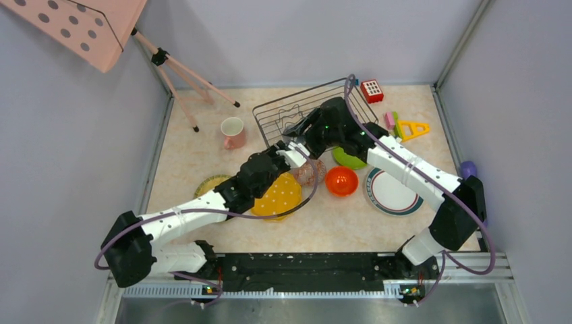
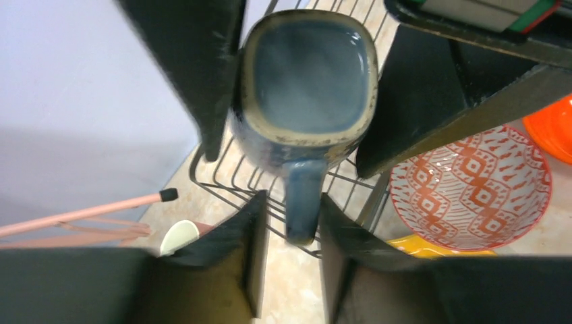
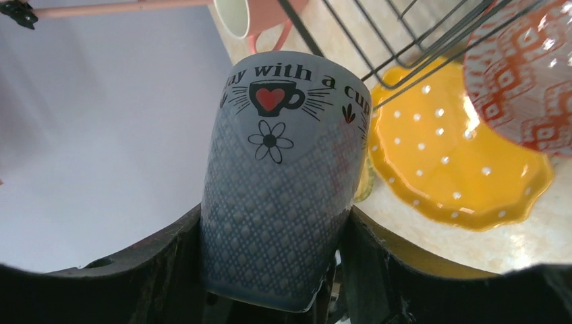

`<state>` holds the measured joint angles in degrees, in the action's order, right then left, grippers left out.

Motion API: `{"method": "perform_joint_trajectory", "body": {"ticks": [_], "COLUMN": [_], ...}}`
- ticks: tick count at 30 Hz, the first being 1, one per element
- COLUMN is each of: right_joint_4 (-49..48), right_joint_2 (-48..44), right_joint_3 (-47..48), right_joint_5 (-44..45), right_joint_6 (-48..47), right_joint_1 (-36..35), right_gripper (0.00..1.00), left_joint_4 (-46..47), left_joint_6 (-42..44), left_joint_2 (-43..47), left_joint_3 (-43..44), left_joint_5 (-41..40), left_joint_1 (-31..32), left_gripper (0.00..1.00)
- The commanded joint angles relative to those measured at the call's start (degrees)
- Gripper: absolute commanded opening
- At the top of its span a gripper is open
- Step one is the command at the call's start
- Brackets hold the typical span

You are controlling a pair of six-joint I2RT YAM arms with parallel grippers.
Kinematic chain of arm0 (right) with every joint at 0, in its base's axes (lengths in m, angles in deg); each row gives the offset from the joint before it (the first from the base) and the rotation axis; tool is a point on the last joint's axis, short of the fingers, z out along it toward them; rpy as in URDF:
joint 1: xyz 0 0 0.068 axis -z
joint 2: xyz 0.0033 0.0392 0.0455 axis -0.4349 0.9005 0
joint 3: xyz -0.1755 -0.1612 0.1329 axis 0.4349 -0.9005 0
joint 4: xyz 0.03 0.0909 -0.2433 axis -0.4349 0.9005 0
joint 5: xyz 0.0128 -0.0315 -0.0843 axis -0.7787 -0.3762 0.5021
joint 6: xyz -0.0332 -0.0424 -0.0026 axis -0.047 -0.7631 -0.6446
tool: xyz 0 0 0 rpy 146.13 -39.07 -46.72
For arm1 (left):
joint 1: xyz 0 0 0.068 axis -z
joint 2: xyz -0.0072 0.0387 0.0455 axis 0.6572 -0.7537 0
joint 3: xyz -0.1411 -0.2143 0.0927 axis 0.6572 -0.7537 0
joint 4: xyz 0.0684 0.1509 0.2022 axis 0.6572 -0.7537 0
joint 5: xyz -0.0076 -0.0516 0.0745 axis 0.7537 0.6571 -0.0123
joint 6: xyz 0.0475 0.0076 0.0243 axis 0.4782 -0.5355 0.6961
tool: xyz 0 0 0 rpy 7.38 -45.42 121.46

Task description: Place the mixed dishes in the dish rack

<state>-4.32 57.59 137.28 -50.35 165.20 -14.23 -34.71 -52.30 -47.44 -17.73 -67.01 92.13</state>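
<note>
Overhead, both my arms are meeting at the near rim of the dish rack (image 1: 303,92), which is sitting at 12 o'clock on the counter (image 1: 317,229). The wrists are hiding what is between them.

My left wrist camera is looking straight down into the grey mug (image 2: 307,74). Its handle is pointing to 6 o'clock between my left fingers (image 2: 256,236), and rack wires are showing beneath. One finger is touching the handle, but I cannot tell whether the pair is clamping it.

Only my right wrist camera is showing the mug's lettered side, with a heart cup and a flower. My right fingers (image 3: 179,263) are pressing it at 9 and 3 o'clock, gripping its body.

The patterned bowl (image 2: 472,189) is lying at 4 o'clock of the mug, with a yellow plate (image 3: 452,169) beside it. The pink mug (image 1: 233,132) is standing at 9 o'clock of the rack.

My left arm is stretching low toward 1 o'clock, and my right arm is bending in toward 10 o'clock.
</note>
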Motion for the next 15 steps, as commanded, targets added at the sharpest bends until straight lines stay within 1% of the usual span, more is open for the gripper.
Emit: {"method": "perform_joint_trajectory", "body": {"ticks": [1, 2, 5, 6, 8, 9, 11, 13, 15], "right_joint_4": [-1.7, -1.8, -2.0, -2.2, -2.3, -2.9, -3.1, -4.9, -7.6], "right_joint_2": [-1.3, -1.2, -0.3, 0.4, 2.2, 3.3, 5.2, 6.9, 7.9], "right_joint_3": [0.9, 1.2, 3.1, 3.9, 6.5, 7.6, 10.1, 11.7, 12.6], "right_joint_5": [6.5, 7.0, 7.9, 7.8, 7.9, 7.2, 6.2, 3.0, -2.5], "right_joint_6": [-4.2, -5.1, -9.2, -11.4, -16.7, -20.4, -27.2, -35.5, -44.5], "right_joint_1": [1.2, 1.6, 2.8, 3.2, 3.8, 4.1, 4.4, 5.0, 5.6], "right_gripper": [0.00, 0.00, 0.00, 0.00, 0.00, 0.00, 0.00, 0.00, 0.00], "left_joint_4": [7.6, 7.9, 9.1, 8.9, 6.5, 5.2, 2.0, -0.9, -5.0], "left_joint_6": [-3.7, -4.5, -7.6, -9.2, -13.3, -15.9, -22.5, -27.5, -35.0], "left_joint_2": [0.6, 1.2, 3.0, 3.6, 5.4, 6.6, 9.8, 12.6, 14.7], "left_joint_3": [-0.4, -0.8, -2.5, -2.7, -2.8, -2.7, -2.7, -2.5, -1.6], "left_joint_5": [-1.8, -1.5, -0.7, -1.0, -0.2, 0.3, 1.4, 1.2, -2.6], "left_joint_1": [0.2, 0.2, 0.2, 0.2, 0.2, 0.2, 0.2, 0.1, 0.1], "left_gripper": [0.47, 0.51, 0.55, 0.59, 0.72, 0.76, 0.79, 0.81, 0.86]}}
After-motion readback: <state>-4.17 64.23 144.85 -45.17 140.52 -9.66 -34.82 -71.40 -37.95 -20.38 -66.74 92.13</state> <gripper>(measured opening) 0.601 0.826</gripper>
